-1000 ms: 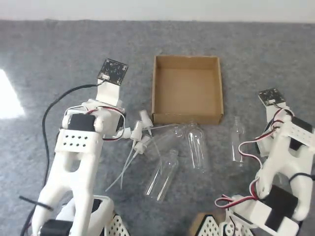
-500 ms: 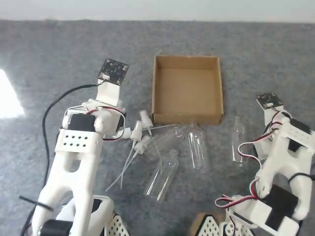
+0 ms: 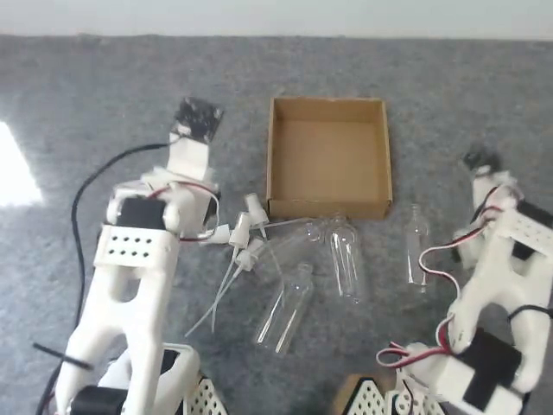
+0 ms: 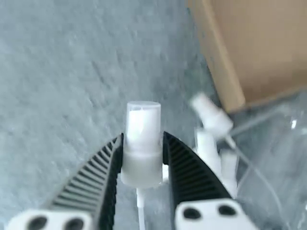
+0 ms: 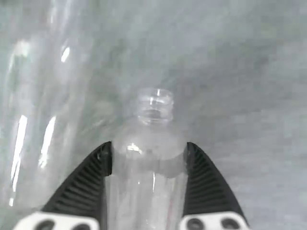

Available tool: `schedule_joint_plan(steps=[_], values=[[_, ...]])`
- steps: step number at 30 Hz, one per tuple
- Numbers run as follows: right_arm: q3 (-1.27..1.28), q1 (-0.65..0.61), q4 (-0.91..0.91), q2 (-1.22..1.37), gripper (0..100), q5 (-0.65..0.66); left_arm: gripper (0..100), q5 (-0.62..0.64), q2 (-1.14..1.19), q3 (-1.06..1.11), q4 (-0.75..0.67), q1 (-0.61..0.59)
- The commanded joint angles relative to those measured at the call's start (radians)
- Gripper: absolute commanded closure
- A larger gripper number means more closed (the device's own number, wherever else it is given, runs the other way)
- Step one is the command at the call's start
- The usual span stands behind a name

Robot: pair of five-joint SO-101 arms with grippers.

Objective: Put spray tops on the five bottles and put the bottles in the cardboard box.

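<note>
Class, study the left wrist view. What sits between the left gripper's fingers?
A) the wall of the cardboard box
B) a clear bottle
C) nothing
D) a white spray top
D: the left gripper has its fingers pressed on both sides of a white spray top, while the clear bottle sits in the right gripper.

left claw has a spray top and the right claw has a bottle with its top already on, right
No: the bottle in the right claw has a bare open neck, no top, as the right wrist view shows. The left claw does hold a spray top.
</note>
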Motion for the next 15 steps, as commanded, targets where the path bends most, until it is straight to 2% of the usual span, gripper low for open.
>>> schedule_joint_plan(steps=[1,4,10,15], values=[[-0.219,-0.142,0.105,-0.177,99.4,-0.184,99,0.029,-0.051,-0.234,0.068,0.005],[-0.279,-0.383,0.142,-0.297,99.4,-0.313,99,0.12,-0.051,-0.409,0.143,-0.006],[-0.21,-0.878,0.03,-0.374,99.4,-0.47,99,0.301,-0.051,-0.648,0.19,-0.006],[0.003,-1.076,-0.251,-0.366,99.3,-0.571,99,0.497,-0.051,-0.8,0.192,-0.006]])
